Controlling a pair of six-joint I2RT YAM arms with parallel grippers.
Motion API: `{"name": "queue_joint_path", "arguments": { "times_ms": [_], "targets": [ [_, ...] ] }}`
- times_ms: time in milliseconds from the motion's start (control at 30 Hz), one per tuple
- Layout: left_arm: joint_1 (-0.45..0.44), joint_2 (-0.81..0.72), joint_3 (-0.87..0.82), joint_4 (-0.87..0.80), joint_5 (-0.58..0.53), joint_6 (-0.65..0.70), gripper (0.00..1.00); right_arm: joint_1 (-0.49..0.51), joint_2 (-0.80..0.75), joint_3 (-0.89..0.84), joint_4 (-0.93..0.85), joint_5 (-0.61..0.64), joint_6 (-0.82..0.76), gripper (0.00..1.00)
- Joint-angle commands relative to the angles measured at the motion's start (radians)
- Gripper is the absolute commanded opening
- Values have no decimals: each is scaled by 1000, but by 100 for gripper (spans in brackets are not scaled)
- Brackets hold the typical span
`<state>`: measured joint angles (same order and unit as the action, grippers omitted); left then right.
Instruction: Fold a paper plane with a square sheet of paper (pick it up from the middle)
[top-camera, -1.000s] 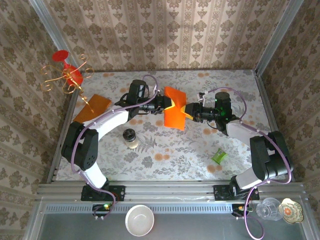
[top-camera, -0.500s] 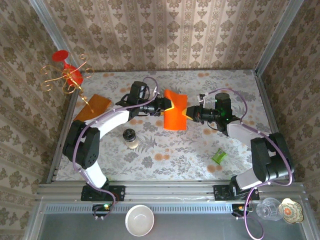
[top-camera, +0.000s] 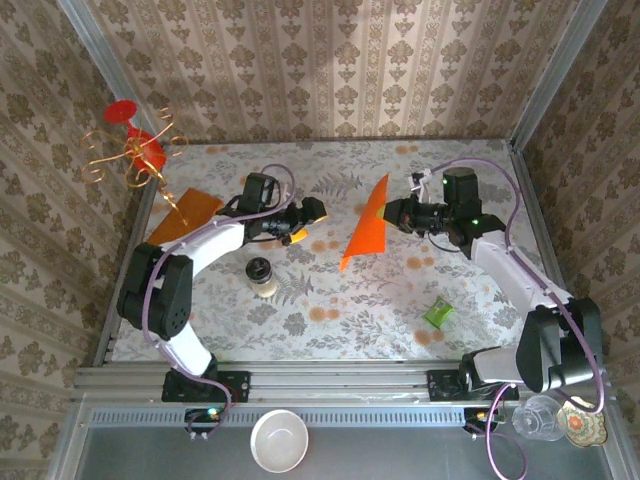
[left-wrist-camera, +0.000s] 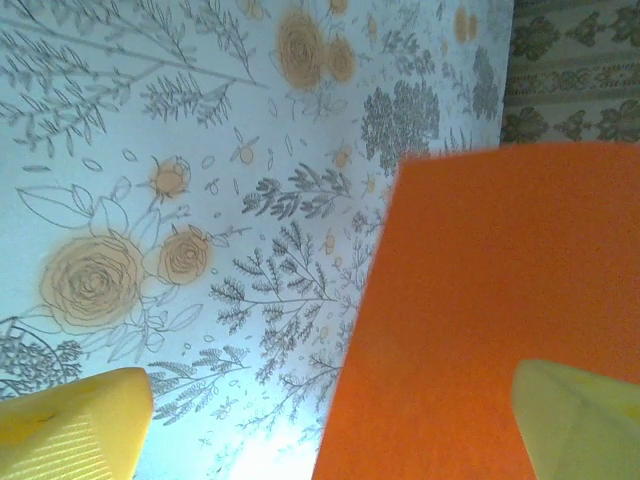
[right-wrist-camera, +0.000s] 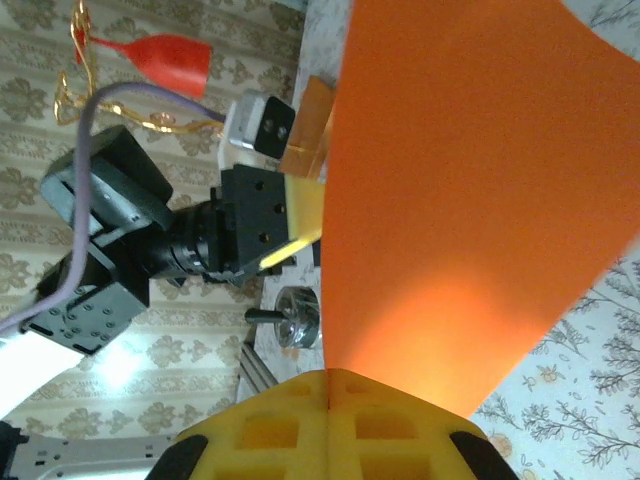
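Observation:
The square sheet of paper (top-camera: 366, 226), bright red-orange, hangs edge-on above the middle of the table, tapering to a point at its lower left. My right gripper (top-camera: 388, 211) is shut on its upper right edge; the yellow pads (right-wrist-camera: 330, 425) meet on the paper (right-wrist-camera: 460, 190). My left gripper (top-camera: 305, 223) stands open just left of the sheet, apart from it. In the left wrist view its yellow fingertips (left-wrist-camera: 70, 425) are spread wide, with the paper (left-wrist-camera: 500, 300) ahead to the right. The paper plane is out of view.
A duller amber-orange sheet (top-camera: 186, 215) lies at the left by a gold wire stand with a red glass (top-camera: 135, 150). A small jar (top-camera: 262, 276) stands left of centre, a green packet (top-camera: 438, 314) front right. A white bowl (top-camera: 279, 441) sits below the table edge.
My left gripper let go of the paper, opened and drew back to the left. The right gripper closed on the sheet and carried it up and to the right.

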<state>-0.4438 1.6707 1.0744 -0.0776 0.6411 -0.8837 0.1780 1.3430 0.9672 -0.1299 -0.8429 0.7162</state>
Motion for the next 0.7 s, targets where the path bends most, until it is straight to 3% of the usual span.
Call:
{"name": "queue_joint_path", "arguments": {
  "times_ms": [0,300,667],
  "targets": [
    [12,-49,-17,13,-29,31,94,61,72,29,-36,42,-10,0],
    [-4,-28,-67,23,-33,31,87,146,332,-43,416,13,190,0],
    [-123,55,5,-171,-106,170,76,153,417,-227,491,132,207,1]
  ]
}}
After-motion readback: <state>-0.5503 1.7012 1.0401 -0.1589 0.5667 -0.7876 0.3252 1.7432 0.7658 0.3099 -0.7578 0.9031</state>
